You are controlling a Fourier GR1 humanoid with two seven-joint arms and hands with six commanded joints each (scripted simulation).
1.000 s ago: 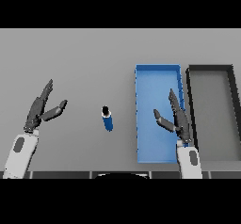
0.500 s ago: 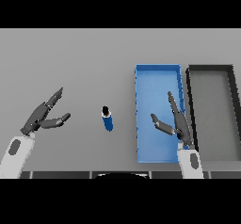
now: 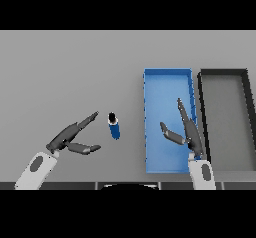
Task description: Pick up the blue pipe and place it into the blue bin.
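The blue pipe (image 3: 114, 126) is a short blue cylinder with a dark top end, standing upright on the grey table left of the blue bin (image 3: 168, 76). My left hand (image 3: 69, 136) is open just left of the pipe, fingers stretched toward it and thumb spread below, not touching it. My right hand (image 3: 188, 129) is open over the near part of the blue bin, fingers pointing away from me and thumb out to the left. Nothing lies in the bin.
A dark grey bin (image 3: 225, 75) stands directly right of the blue bin, their long walls side by side. The grey table (image 3: 70, 72) stretches wide to the left and back.
My left hand has swung lower and to the right, its fingers now pointing at the pipe. The right hand has barely shifted. The pipe has not moved.
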